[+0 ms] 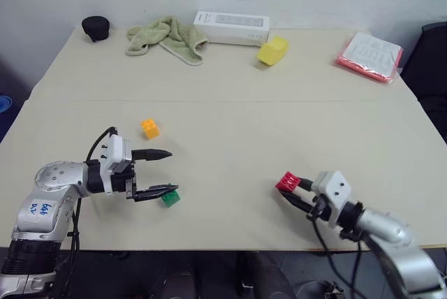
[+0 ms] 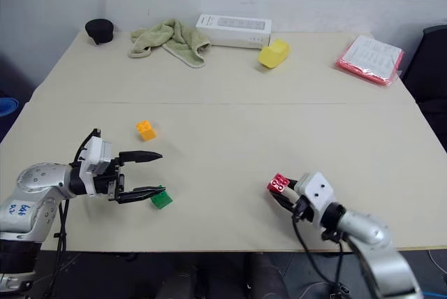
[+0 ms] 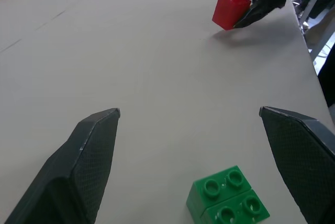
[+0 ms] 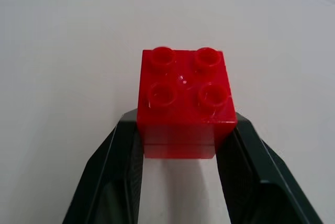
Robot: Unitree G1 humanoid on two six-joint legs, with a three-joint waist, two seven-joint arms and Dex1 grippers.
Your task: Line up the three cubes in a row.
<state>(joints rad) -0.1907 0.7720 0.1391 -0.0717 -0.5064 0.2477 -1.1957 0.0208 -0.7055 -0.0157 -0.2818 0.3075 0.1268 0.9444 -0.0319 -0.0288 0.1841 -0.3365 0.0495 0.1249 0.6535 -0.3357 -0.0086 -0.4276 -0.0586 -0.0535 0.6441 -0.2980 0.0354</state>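
Observation:
Two studded cubes lie on the beige table (image 1: 230,124). The orange cube (image 1: 149,128) stands alone left of centre. Nearer the front edge sits the green cube (image 1: 170,198), with the tip of my left gripper's lower finger right beside it. My left gripper (image 1: 171,170) is open and level, and nothing sits between its fingers; in the left wrist view the green cube (image 3: 227,198) lies low between them. At the front right, my right gripper (image 1: 290,189) is shut on the red cube (image 4: 183,98), its fingers (image 4: 123,150) pressing the cube's two sides low over the table.
Along the far edge lie a black round object (image 1: 96,28), a green towel (image 1: 166,38), a white box (image 1: 232,28), a yellow rounded block (image 1: 272,50) and a red packet with papers (image 1: 370,56). The table's front edge runs on the near side of both grippers.

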